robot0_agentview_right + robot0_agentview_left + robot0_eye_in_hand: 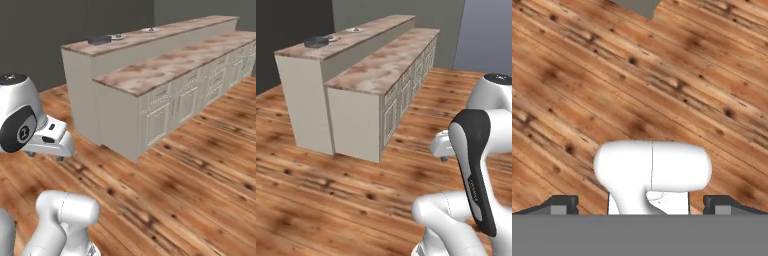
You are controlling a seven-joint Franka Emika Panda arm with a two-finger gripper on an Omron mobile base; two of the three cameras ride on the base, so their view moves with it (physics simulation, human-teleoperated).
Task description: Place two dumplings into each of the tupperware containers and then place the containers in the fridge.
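Arm folded over bare floor, task not yet begun

Left to right: a dark container [316, 42] sits far off on the counter [378, 70]; the fingers [639, 205], wide apart and empty, face wooden floor [587, 75]. No dumplings can be made out.

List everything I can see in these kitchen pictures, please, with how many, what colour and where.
Two-level island counter with mottled brown stone tops: one, pale grey panelled fronts, middle of the room.
Dark box-shaped container: one, near end of the upper ledge.
Small pale round items: two, further along that ledge; too small to identify.
Wooden plank floor: brown, all around the counter.
White robot arm with dark joints: one, folded in front.
Gripper: one, open, over the floor, holding nothing.
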